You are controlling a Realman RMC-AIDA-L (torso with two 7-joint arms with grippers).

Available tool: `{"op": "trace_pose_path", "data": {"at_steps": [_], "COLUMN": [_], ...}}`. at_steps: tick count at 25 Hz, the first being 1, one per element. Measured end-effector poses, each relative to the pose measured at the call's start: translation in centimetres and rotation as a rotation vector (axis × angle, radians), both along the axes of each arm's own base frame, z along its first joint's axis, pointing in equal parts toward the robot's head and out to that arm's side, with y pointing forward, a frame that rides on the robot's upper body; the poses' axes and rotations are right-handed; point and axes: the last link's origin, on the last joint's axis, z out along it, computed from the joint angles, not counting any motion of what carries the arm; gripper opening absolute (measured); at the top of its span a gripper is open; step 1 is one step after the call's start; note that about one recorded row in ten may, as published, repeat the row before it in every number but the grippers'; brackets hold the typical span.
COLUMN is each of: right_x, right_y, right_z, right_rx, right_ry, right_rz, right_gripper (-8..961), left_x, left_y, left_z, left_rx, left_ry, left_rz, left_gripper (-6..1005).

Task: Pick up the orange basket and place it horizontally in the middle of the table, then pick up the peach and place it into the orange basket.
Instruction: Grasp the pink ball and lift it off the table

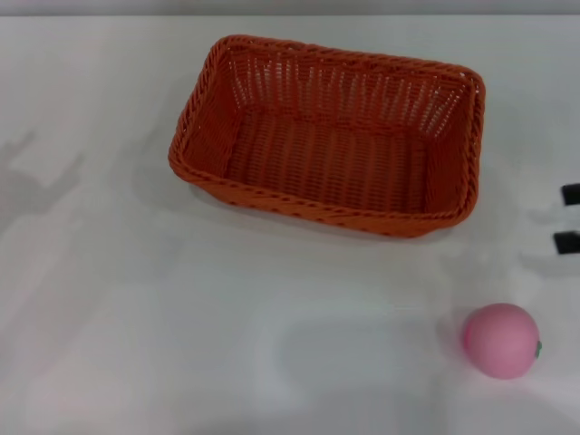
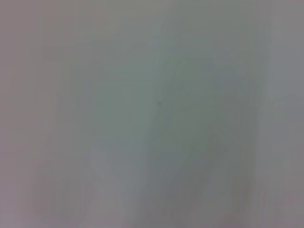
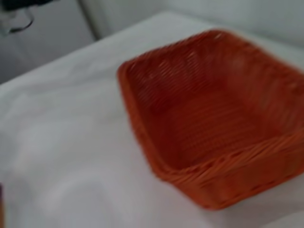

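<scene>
**Operator:** I have the orange basket (image 1: 328, 136) sitting on the table (image 1: 136, 317), a bit toward the far side and roughly central, long side running across my head view with a slight skew. It stands upright on its base, open side up, and I see nothing inside it.

**Observer:** And the peach?

**Operator:** The peach (image 1: 500, 340) rests on the tabletop near the front right, well apart from the basket and outside it. A tiny green spot shows on its right side.

**Observer:** Where are the grippers?

**Operator:** At the right edge of the head view I see 2 dark tips of the right gripper (image 1: 568, 217), one above the other with bare table showing between them, so the fingers stand spread and grip nothing. They sit level with the basket's right end, clear of the rim, and farther back than the peach.

**Observer:** The right wrist camera?

**Operator:** It looks at the basket (image 3: 218, 118) from one corner, with white table (image 3: 61, 156) around it.

**Observer:** Left arm?

**Operator:** It does not show in the head view, and the left wrist camera gives me only a plain pale surface, so I cannot tell anything about that gripper.
</scene>
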Motion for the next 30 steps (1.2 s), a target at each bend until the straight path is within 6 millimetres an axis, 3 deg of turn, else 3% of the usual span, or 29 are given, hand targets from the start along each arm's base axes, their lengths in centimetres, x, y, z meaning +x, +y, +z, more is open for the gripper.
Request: {"op": "trace_pose_path", "data": {"at_steps": [12, 19, 30], "right_x": [-3.0, -3.1, -2.7], "right_y": [1.7, 1.6, 1.4], "right_z": [-4.1, -6.1, -7.1], "right_rx": [-0.305, -0.399, -0.424], "right_ry": [-0.073, -0.144, -0.193], "right_rz": [-0.058, -0.119, -0.148], "right_gripper": [771, 769, 766], "left_x": [-0.3, 0.0, -0.1], "left_y": [-0.1, 0.0, 0.0], "left_z": [-0.7, -0.9, -0.8], "left_rx": [0.001, 0.001, 0.011], "left_ry": [0.013, 0.024, 0.041], "left_rz": [-0.006, -0.028, -0.037], "left_gripper": [863, 863, 864]}}
